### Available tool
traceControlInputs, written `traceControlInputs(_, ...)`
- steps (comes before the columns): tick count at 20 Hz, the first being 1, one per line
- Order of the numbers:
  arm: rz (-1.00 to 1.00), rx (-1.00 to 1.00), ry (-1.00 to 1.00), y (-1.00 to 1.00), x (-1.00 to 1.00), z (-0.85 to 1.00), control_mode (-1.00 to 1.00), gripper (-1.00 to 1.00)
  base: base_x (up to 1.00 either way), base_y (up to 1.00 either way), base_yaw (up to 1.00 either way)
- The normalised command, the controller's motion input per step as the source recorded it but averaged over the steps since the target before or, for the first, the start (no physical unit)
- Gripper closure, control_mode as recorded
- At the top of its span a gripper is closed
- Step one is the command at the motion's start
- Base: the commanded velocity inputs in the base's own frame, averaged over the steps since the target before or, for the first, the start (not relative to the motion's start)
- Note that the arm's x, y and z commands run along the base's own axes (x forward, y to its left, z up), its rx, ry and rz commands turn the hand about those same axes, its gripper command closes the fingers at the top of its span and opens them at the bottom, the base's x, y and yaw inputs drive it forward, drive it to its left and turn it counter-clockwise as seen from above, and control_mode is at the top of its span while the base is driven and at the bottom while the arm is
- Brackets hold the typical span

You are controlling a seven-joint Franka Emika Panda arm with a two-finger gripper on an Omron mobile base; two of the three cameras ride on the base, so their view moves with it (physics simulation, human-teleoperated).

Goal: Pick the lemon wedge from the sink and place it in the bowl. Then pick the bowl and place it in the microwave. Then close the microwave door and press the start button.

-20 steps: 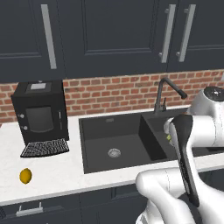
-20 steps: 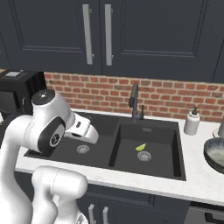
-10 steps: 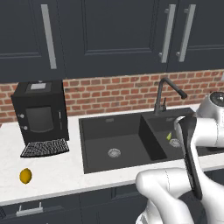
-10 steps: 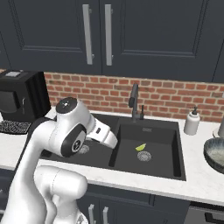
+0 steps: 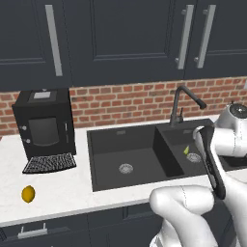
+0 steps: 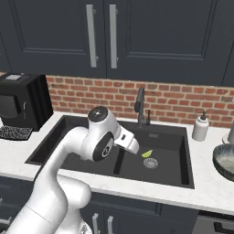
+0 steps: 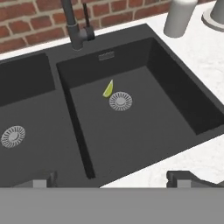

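The lemon wedge lies on the floor of the right basin of the black sink, touching the far-left side of the round silver drain. It also shows as a small yellow-green sliver in both base views. My gripper hovers open above the sink's front rim, well short of the wedge, with nothing between its fingertips. The bowl sits on the counter at the far right, cut off by the frame edge. The microwave and its door are out of view.
A dark faucet rises behind the divider between the basins. A soap dispenser stands on the counter behind the sink's right end. A black coffee machine and a whole lemon sit on the left counter.
My arm has swung right, from over the left basin toward the right basin and the wedge. The jaws have stayed open; the wedge has not moved.
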Motion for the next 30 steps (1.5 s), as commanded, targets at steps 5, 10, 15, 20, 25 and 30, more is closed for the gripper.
traceControlInputs(5, 0.0, 0.02, 0.0, -0.19, 0.56, -0.31, -1.0, -1.0, 0.0, 0.0, 0.0)
traceControlInputs(10, 0.0, 0.01, 0.0, -0.15, 0.46, -0.34, -1.0, -1.0, 0.0, 0.0, 0.0)
traceControlInputs(15, 0.0, 0.0, 0.0, -0.12, 0.35, -0.3, -1.0, -1.0, 0.0, 0.0, 0.0)
traceControlInputs(20, 0.0, 0.0, 0.0, -0.09, 0.26, -0.32, -1.0, -1.0, 0.0, 0.0, 0.0)
traceControlInputs(25, 0.0, 0.0, 0.0, -0.03, 0.12, -0.22, -1.0, -1.0, 0.0, 0.0, 0.0)
traceControlInputs(30, 0.0, 0.0, 0.01, 0.0, 0.3, -0.33, -1.0, -1.0, 0.0, 0.0, 0.0)
